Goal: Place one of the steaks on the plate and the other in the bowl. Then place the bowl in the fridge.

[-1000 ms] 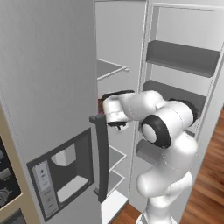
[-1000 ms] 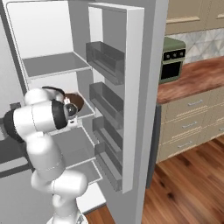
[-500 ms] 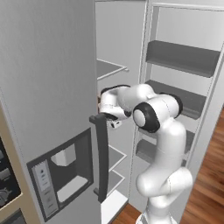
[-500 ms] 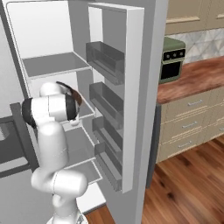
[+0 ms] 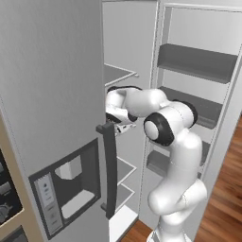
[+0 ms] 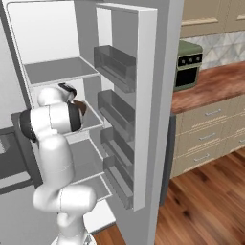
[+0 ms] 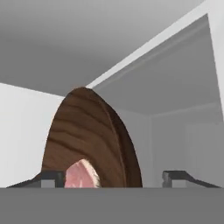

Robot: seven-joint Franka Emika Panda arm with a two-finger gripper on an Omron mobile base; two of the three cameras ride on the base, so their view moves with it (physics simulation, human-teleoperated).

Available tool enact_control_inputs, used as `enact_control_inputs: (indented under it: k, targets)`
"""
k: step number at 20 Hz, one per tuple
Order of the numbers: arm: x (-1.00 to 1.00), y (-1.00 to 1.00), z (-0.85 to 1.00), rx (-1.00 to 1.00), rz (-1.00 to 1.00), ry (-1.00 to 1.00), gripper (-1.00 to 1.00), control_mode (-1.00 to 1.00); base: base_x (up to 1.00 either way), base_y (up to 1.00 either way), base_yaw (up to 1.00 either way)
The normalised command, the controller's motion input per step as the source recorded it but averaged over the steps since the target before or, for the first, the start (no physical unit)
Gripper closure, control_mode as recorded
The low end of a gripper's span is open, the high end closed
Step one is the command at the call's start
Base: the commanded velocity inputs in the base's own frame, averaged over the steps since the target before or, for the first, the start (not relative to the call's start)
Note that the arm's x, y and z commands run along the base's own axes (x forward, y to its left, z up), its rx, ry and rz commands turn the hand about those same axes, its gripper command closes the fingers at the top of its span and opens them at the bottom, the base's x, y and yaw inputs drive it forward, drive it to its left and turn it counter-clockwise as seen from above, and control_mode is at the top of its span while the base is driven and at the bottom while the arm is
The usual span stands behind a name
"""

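Left base view: the arm reaches into the open fridge (image 5: 198,61), toward nine o'clock.

Right base view: the bowl (image 6: 79,107) rests on a shelf (image 6: 91,120).

Hand view: the hand (image 7: 116,177) stands released around the bowl, a steak (image 7: 81,174) inside. Final step; next, withdraw straight back.

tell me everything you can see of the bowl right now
The bowl is dark brown with a wood-like grain, round and shallow. In the hand view its rim rises as a tall arc between the two finger tips of the gripper, which stand wide apart, the left one close against it. A pink-red steak lies inside it. In the right base view a sliver of the bowl shows past the arm, over a grey shelf inside the fridge.
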Motion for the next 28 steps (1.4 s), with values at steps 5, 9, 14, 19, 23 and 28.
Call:
enact_control_inputs:
  k: [5,9,14,19,23,28]
  targets:
    - [-0.65,-0.22,0.14,0.02,0.0,-0.22,-1.0,-1.0,0.0,0.0,0.0]
    - [-1.0,-0.21,0.44,0.0,0.0,-0.1,-1.0,-1.0,0.0,0.0,0.0]
    - [-1.0,-0.33,0.96,0.0,0.0,-0.04,-1.0,-1.0,0.0,0.0,0.0]
    - [-1.0,-0.65,1.0,0.04,-0.02,0.0,-1.0,-1.0,0.0,0.0,0.0]
    - [-1.0,-0.49,1.0,0.14,0.0,0.0,-1.0,-1.0,0.0,0.0,0.0]
    - [-0.73,-0.55,0.91,0.13,0.0,0.06,-1.0,-1.0,0.0,0.0,0.0]
